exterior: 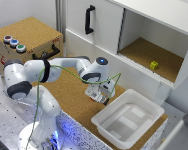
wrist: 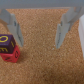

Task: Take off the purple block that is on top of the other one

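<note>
Gripper (wrist: 39, 34): fingers (wrist: 16, 31) spread apart, holding nothing, above cork surface (wrist: 45, 60). Purple block (wrist: 5, 44): stacked on the red cube (wrist: 11, 54), outside the finger gap, just beyond one fingertip. Yellow-green cube (exterior: 154, 65): in open cabinet compartment (exterior: 144, 52), well apart from fingers.

A cork-topped counter (exterior: 69, 92) carries a white plastic tub (exterior: 128, 117) at its end toward the exterior view's right. On the cork, in the wrist view, sits a red cube (wrist: 11, 54). A cork-floored shelf (exterior: 144, 55) holds a yellow-green cube (exterior: 153, 65)
</note>
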`<state>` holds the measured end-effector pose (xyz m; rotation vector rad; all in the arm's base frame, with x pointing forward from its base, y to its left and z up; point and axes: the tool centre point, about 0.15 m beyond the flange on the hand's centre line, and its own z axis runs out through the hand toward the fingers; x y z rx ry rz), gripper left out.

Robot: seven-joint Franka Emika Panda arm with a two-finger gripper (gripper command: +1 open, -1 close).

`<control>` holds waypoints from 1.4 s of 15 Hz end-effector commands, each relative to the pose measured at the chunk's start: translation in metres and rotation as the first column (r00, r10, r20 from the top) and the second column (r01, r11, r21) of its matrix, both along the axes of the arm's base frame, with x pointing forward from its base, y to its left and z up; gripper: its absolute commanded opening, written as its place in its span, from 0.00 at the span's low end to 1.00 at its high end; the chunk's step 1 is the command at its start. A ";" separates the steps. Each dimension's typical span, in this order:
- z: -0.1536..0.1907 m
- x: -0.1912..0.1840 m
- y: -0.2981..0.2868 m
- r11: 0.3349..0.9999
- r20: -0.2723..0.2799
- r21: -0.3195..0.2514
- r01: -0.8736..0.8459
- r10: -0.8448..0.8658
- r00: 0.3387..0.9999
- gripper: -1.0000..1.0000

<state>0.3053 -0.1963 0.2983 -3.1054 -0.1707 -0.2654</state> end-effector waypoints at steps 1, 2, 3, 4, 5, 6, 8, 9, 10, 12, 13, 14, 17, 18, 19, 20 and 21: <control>-0.031 0.027 -0.004 1.000 -0.031 -0.013 0.016 -0.016 0.999 0.00; -0.035 0.029 -0.004 1.000 -0.033 -0.012 0.023 -0.024 0.999 0.00; -0.039 0.032 -0.003 0.999 -0.038 -0.015 0.029 -0.029 0.999 0.00; -0.040 0.035 -0.002 0.999 -0.040 -0.015 0.035 -0.036 0.999 0.00; -0.042 0.037 0.000 0.999 -0.039 -0.018 0.043 -0.043 0.998 0.00; -0.044 0.039 0.003 0.999 -0.043 -0.023 0.045 -0.046 0.998 0.00; -0.048 0.044 0.010 0.999 -0.053 -0.022 0.050 -0.051 0.997 0.00; -0.050 0.047 0.018 0.998 -0.056 -0.020 0.054 -0.055 0.997 0.00; -0.051 0.050 0.023 0.998 -0.060 -0.020 0.057 -0.058 0.996 0.00; -0.051 0.056 0.040 0.998 -0.062 -0.014 0.058 -0.058 0.996 0.00; -0.051 0.058 0.050 0.999 -0.065 -0.009 0.053 -0.053 0.996 0.00; -0.051 0.060 0.058 0.999 -0.066 -0.005 0.051 -0.051 0.997 0.00; -0.055 0.062 0.084 0.999 -0.083 -0.002 0.034 -0.034 0.996 0.00; -0.058 0.061 0.094 1.000 -0.090 0.002 0.024 -0.024 0.996 0.00; -0.059 0.061 0.105 1.000 -0.099 0.015 0.011 -0.010 0.995 0.00; -0.056 0.062 0.120 0.999 -0.104 0.038 -0.013 0.017 0.994 0.00; -0.048 0.063 0.133 0.997 -0.102 0.065 -0.031 0.037 0.994 0.00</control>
